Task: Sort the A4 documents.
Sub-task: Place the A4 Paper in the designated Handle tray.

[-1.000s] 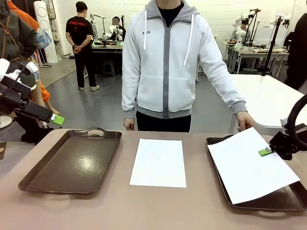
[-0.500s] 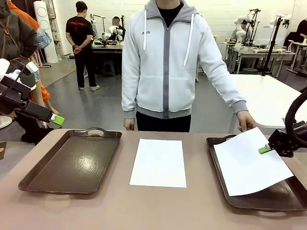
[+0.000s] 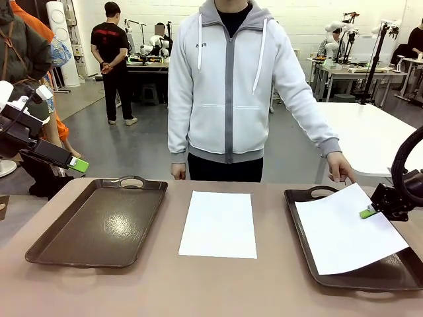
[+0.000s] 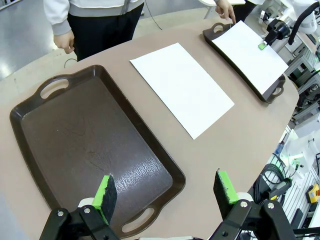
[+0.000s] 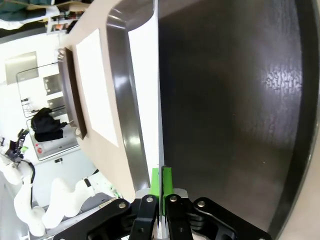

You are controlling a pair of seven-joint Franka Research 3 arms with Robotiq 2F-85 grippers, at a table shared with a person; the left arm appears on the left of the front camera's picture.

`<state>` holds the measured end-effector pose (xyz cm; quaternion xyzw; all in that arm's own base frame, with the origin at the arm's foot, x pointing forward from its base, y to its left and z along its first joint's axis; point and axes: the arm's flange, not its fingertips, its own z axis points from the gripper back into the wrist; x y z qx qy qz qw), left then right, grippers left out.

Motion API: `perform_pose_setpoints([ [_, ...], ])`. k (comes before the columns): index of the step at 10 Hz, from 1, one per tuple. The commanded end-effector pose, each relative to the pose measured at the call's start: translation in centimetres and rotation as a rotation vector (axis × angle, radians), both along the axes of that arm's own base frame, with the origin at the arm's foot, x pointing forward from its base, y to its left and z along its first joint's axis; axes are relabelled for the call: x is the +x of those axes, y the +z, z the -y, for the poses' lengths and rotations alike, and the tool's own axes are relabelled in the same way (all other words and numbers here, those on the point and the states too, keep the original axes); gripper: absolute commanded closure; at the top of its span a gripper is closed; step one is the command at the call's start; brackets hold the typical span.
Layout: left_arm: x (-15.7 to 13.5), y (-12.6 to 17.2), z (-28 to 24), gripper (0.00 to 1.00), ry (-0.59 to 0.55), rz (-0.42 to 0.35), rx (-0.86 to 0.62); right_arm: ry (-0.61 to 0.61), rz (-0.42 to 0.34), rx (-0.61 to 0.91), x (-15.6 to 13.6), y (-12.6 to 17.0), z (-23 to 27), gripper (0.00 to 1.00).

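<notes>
One A4 document (image 3: pixel 218 223) lies flat on the table between two dark brown trays, also seen in the left wrist view (image 4: pixel 182 86) and the right wrist view (image 5: pixel 95 85). A second white sheet (image 3: pixel 347 228) rests tilted over the right tray (image 3: pixel 301 198). My right gripper (image 3: pixel 368 212) is shut on that sheet's right edge. In the right wrist view the held sheet (image 5: pixel 145 90) runs edge-on from the shut right gripper (image 5: pixel 161 177) above the tray floor (image 5: pixel 235 100). My left gripper (image 3: pixel 78 165) hangs raised at the far left. It stands open (image 4: pixel 165 186) off to the left of the left tray (image 4: pixel 85 145).
A person in a grey hooded jacket stands at the far side. One hand (image 3: pixel 340 168) hovers by the right tray's far handle, close to the held sheet's far corner. The left tray (image 3: pixel 99 224) holds nothing. Other tables and people stand farther back.
The held sheet has barely shifted over the right tray. The person's hand has come off its far corner. The left arm is unmoved.
</notes>
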<state>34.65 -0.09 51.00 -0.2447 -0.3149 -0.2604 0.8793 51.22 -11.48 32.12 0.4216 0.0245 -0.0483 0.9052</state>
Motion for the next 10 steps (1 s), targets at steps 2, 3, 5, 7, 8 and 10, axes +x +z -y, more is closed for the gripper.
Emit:
perform_pose_setpoints([
  [2, 0.2, -0.2, -0.1, 0.00, -0.018, 0.013, -0.013, -0.025, -0.025, -0.065, 0.5, 0.0, -0.7, 0.99],
  [3, 0.2, -0.2, -0.1, 0.00, -0.018, 0.013, -0.013, -0.031, -0.030, -0.075, 0.6, -0.2, -0.7, 0.99],
  [5, 0.2, -0.2, -0.1, 0.00, -0.018, 0.013, -0.013, -0.021, -0.042, -0.089, 0.8, -0.4, -0.9, 0.99],
  [7, 0.2, -0.2, -0.1, 0.00, -0.018, 0.013, -0.013, 0.001, -0.060, -0.098, 1.1, -0.4, -1.0, 0.99],
  [8, 0.2, -0.2, -0.1, 0.00, -0.018, 0.013, -0.013, 0.005, -0.066, -0.114, 1.3, -0.2, -1.2, 0.99],
  [10, 0.2, -0.2, -0.1, 0.00, -0.018, 0.013, -0.013, -0.006, -0.080, -0.162, 1.5, -0.2, -1.3, 0.80],
])
